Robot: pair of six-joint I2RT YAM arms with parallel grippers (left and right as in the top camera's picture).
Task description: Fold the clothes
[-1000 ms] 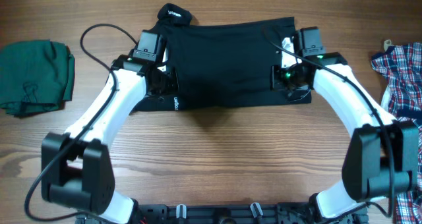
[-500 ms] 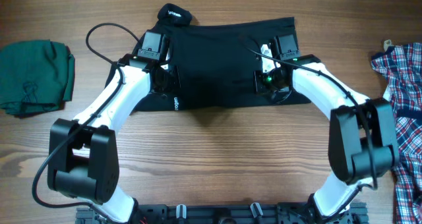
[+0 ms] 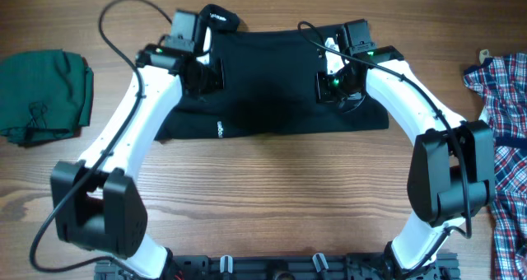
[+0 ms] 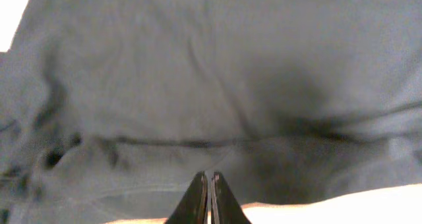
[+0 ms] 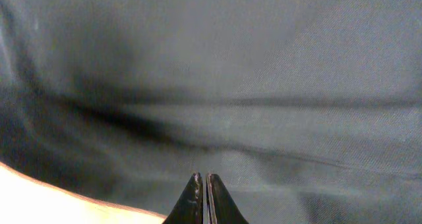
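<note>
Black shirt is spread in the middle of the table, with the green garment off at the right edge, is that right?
Not quite. The overhead view shows the green garment at the left edge of the table, not the right; the piece at the right edge is the plaid shirt. The black shirt is indeed spread in the middle.

Overhead: bright, even light from above, sharp; table (image 3: 263, 198) grain crisp, faint soft shadow along shirt (image 3: 272, 82) edge, shirt near-black, folds mostly lost

Left wrist: fabric washed grey, soft-focus ahead of jaws, blown-out white far up-left and low right of jaws

Right wrist: dimmer, dark shadow band up-left of jaws, pale glare low left
</note>
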